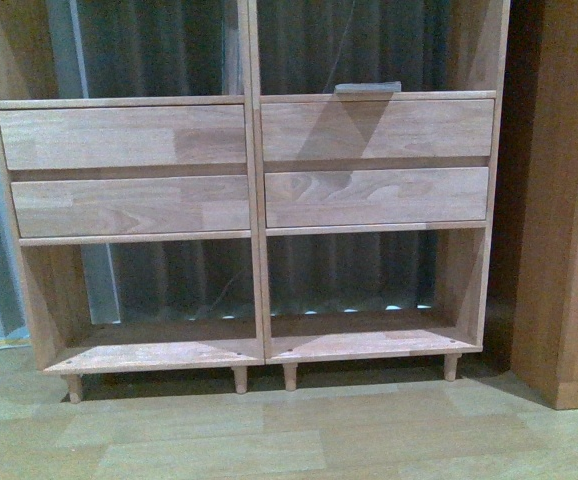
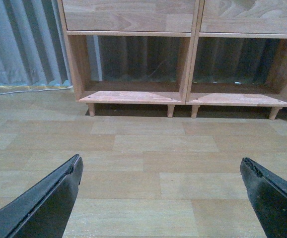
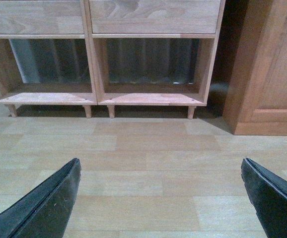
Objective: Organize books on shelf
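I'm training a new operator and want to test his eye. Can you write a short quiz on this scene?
1. True or false: the left pincer is shut on a book.
2. The darker wooden cabinet stands where relative to the light natural-wood shelving unit? A: robot's left. B: robot's right. C: on top.
3. Front view: the shelving unit shows ___ round peg legs.
Key: 1 false, it is open; 2 B; 3 four.

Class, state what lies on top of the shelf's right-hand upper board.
One thin pale flat item, perhaps a book, lies on the shelf; its upper face is hidden.
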Controlling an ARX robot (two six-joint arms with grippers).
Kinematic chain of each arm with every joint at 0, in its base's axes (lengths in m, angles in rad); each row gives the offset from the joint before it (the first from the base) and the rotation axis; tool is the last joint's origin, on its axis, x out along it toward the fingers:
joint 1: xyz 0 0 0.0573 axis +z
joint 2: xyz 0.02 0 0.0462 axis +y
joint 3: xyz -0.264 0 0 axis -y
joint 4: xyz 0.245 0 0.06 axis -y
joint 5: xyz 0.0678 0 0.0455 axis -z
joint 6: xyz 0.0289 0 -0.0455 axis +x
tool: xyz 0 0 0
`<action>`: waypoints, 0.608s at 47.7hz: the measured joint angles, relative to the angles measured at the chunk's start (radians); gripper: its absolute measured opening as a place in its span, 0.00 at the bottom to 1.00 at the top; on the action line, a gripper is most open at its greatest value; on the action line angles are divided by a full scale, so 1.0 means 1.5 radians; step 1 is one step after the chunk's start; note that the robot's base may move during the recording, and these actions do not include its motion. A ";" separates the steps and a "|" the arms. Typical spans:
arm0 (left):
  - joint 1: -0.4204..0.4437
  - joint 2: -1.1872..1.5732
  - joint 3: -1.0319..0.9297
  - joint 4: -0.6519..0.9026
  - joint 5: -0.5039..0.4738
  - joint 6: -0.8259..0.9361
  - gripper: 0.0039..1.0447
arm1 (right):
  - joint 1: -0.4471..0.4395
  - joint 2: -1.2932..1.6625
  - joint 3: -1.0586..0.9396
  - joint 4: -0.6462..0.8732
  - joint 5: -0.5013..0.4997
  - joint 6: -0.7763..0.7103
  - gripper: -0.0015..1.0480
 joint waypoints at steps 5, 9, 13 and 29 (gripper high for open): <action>0.000 0.000 0.000 0.000 0.000 0.000 0.94 | 0.000 0.000 0.000 0.000 0.000 0.000 0.93; 0.000 0.000 0.000 0.000 0.000 0.000 0.94 | 0.000 0.000 0.000 0.000 0.000 0.000 0.93; 0.000 0.000 0.000 0.000 0.000 0.000 0.94 | 0.000 0.000 0.000 0.000 0.000 0.000 0.93; 0.000 0.000 0.000 0.000 0.000 0.000 0.94 | 0.000 0.000 0.000 0.000 0.000 0.000 0.93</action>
